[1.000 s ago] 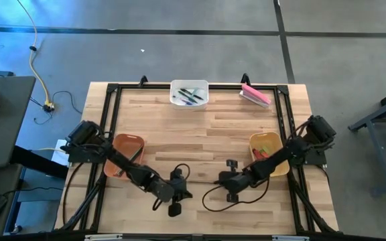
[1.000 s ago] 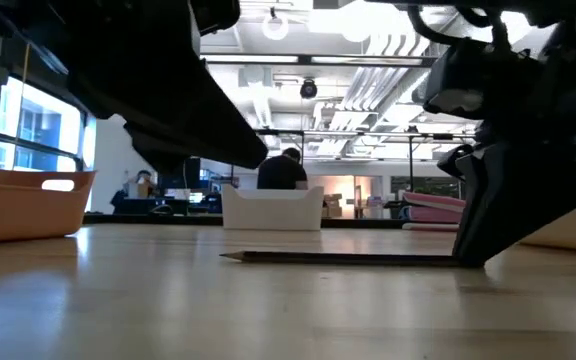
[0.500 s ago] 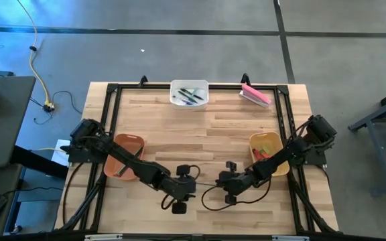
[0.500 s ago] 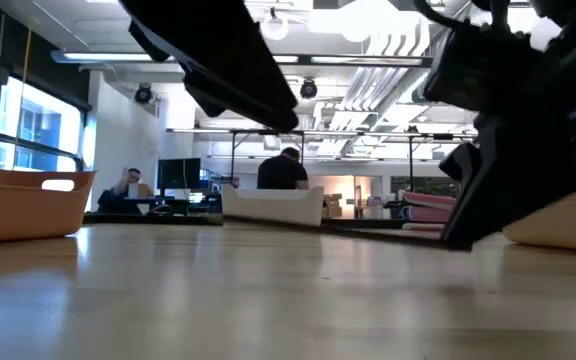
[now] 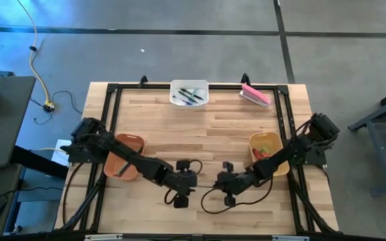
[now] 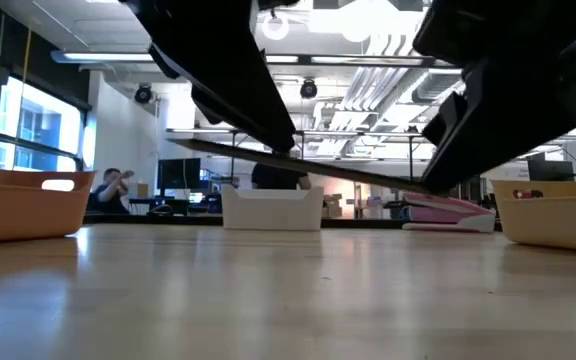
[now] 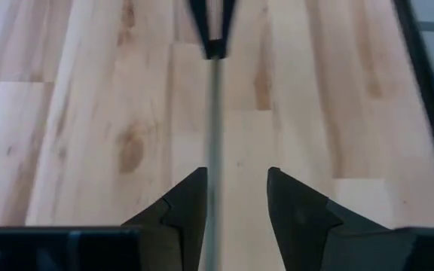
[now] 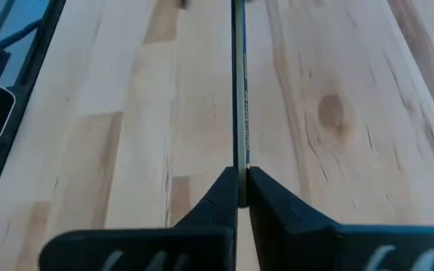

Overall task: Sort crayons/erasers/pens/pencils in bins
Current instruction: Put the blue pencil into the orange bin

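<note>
Item: 1 pencil, dark, very thin, lifted clear of the bench near its front edge, roughly level; 1 second ago it lay flat on the wood.

Right gripper: fingers pinched tight on one end of the pencil.

Left gripper: moved in from the left, fingers now parted around the free end, not yet clamped.

Reading: likely a handover toward the left.

Bins: 1 orange-brown bin at left edge, 1 mustard bin at right edge, 1 white bin at back edge, holding pens.
</note>
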Controlling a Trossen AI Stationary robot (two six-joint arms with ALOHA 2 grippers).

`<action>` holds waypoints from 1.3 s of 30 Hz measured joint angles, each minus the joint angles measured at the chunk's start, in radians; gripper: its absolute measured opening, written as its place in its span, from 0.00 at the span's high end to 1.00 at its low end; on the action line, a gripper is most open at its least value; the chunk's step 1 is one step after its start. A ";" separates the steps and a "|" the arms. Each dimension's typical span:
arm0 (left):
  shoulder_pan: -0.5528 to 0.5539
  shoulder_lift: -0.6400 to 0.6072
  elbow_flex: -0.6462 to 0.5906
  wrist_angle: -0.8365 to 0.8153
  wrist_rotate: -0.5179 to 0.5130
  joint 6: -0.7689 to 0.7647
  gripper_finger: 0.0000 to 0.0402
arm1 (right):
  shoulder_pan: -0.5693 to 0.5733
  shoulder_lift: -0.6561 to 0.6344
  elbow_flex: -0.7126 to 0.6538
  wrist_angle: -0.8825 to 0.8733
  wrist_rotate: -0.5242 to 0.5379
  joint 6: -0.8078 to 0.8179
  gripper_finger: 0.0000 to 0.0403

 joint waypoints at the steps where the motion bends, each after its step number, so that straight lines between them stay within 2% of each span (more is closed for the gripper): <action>1: 0.005 0.000 0.000 -0.006 0.000 0.000 0.69 | 0.000 0.000 0.009 -0.010 0.000 -0.010 0.99; 14: 0.035 0.000 0.000 -0.044 0.112 0.029 0.72 | 0.000 0.000 0.064 -0.059 0.004 -0.070 0.99; 27: 0.036 0.001 0.000 -0.044 0.115 0.044 0.98 | 0.000 0.000 0.064 -0.059 0.005 -0.066 0.98; 31: 0.036 0.001 0.000 -0.046 0.105 0.040 0.98 | 0.001 0.000 0.064 -0.059 0.005 -0.069 0.92; 35: 0.025 0.001 0.000 -0.105 0.040 0.003 0.99 | 0.005 -0.015 0.064 -0.104 0.021 -0.063 0.80; 39: -0.006 0.001 0.000 -0.190 -0.032 -0.063 0.99 | 0.020 -0.082 0.064 -0.200 0.057 -0.051 0.68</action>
